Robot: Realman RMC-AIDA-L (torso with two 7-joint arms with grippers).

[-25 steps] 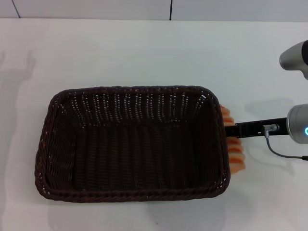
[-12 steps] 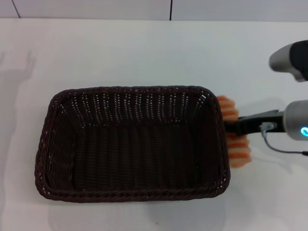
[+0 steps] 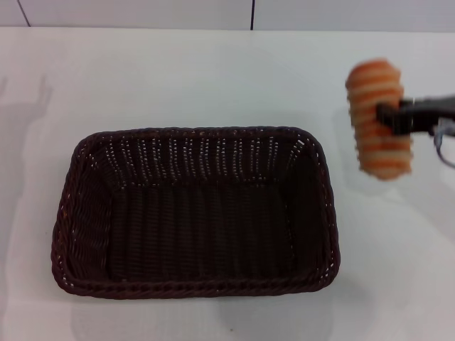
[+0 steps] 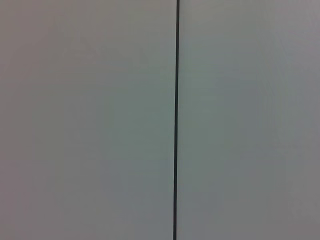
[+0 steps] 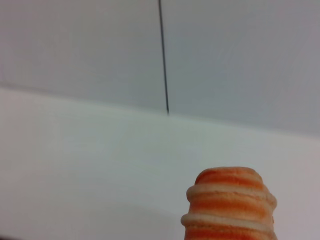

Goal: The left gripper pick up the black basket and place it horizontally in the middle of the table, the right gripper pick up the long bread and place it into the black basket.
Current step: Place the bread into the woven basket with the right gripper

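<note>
The black basket (image 3: 195, 209) lies lengthwise across the middle of the white table (image 3: 178, 78), empty. My right gripper (image 3: 389, 118) is shut on the long bread (image 3: 377, 117) and holds it in the air to the right of the basket, above the table. The bread is tan with orange-brown ridges and hangs roughly upright in the head view. Its end also shows in the right wrist view (image 5: 230, 207). My left gripper is out of view; its wrist view shows only a grey wall.
A grey wall with a dark vertical seam (image 3: 253, 14) stands behind the table's far edge. The seam also shows in the left wrist view (image 4: 176, 120) and the right wrist view (image 5: 163, 55).
My right gripper has lifted the long bread from the table beside the basket's right end up into the air. The basket has not moved.
</note>
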